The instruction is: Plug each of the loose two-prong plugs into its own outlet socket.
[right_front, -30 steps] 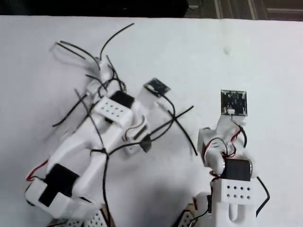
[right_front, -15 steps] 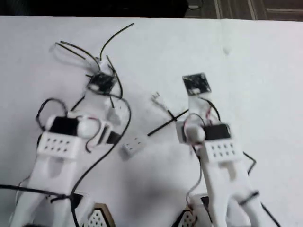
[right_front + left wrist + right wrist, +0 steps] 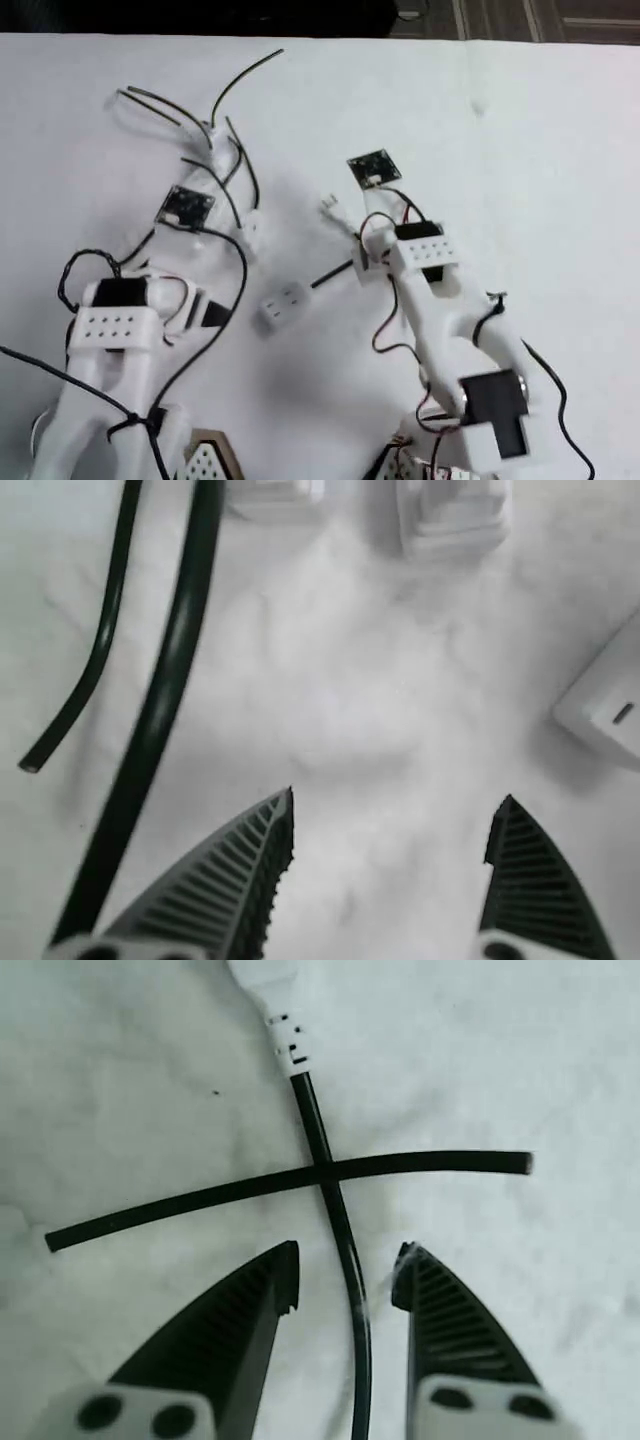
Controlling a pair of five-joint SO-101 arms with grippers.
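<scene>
Two-prong plug (image 3: 330,207) lies on the tabletop (image 3: 520,150) in the high view, just past my right arm's tip, with the outlet block (image 3: 283,305) nearer my left arm. In the left wrist view, my left tool (image 3: 395,805) gapes wide over tabletop, the outlet block off to one side. In the right wrist view, my right tool (image 3: 345,1260) stands partly open astride the black cord (image 3: 335,1210), the plug ahead of its tips. I judge the plug light and rigid and the cord springy, so I should grip the white body.
</scene>
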